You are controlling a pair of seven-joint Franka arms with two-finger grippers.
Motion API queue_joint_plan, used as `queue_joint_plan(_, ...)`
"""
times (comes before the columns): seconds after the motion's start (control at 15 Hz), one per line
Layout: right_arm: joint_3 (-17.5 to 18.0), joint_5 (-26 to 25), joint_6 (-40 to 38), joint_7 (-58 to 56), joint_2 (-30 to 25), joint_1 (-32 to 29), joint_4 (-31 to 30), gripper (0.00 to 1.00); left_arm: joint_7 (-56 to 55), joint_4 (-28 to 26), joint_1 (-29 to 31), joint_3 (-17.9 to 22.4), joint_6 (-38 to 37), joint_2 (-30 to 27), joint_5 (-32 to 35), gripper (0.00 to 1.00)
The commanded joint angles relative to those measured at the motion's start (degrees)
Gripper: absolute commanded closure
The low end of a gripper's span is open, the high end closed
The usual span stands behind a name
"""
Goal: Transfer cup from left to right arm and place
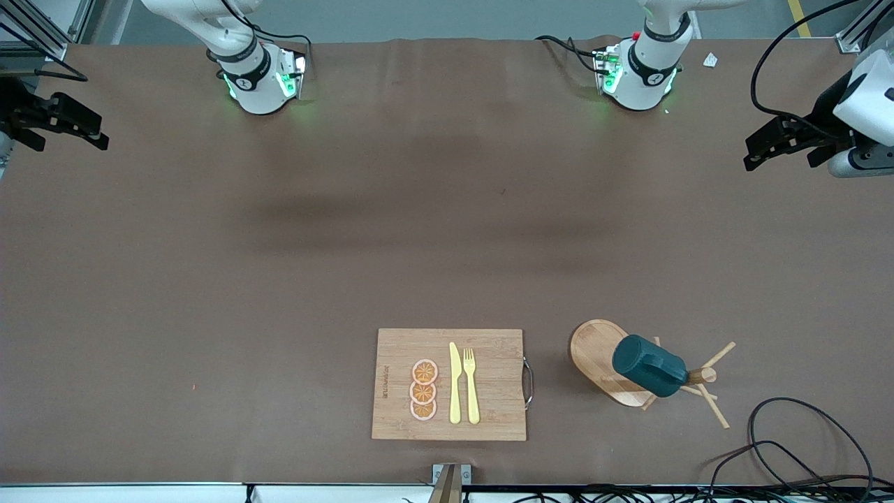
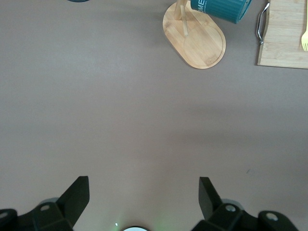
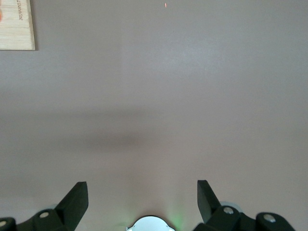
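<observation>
- Front view: the cup (image 1: 648, 365) hangs tilted on the rack (image 1: 607, 363), beside the cutting board (image 1: 489, 349).
- Left gripper (image 1: 772, 145) waits open over the desk (image 1: 419, 230), well apart from the rack.
- Right gripper (image 1: 73, 126) is open too.

cup (image 2: 221, 9) cut off by left wrist view's edge; cutting board (image 3: 17, 24) mostly cropped in right wrist view

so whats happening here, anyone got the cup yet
Not yet. The cup hangs on the wooden peg rack, beside the cutting board that holds a knife, a fork and orange slices. The left gripper and the right gripper both wait open and empty at their own ends of the table.
</observation>
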Motion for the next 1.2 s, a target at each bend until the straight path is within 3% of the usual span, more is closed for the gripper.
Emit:
queue_joint_plan(0.0,-0.28,-0.10,-0.86,0.78,-0.74,-0.05,-0.85,0.00,0.72,1.27,0.12,0.02,-1.73,0.20,-0.80,0.00)
queue_joint_plan(0.27,-0.19,-0.10,-0.33,0.70,-0.74,0.12,-1.56,0.00,-0.32,1.27,-0.15,0.02,-1.74,0.63,-0.71,0.00)
queue_joint_plan(0.53,-0.37,-0.01,-1.57,0.70,-2.23,-0.05,-1.47,0.00,-0.68,6.88,-0.50,-0.07,-0.96,9.40,-2.81,0.00)
queue_joint_plan(0.87,-0.10,0.08,-1.39,0.79,-2.33,0.39,-1.64,0.00,-13.83,9.09,-0.67,-0.07,12.11,18.55,-9.58,0.00)
queue_joint_plan(1.13,-0.10,0.08,-1.56,0.79,-2.24,0.30,-1.65,0.00,-26.40,9.09,-2.26,-0.50,23.11,24.27,-10.29,0.00)
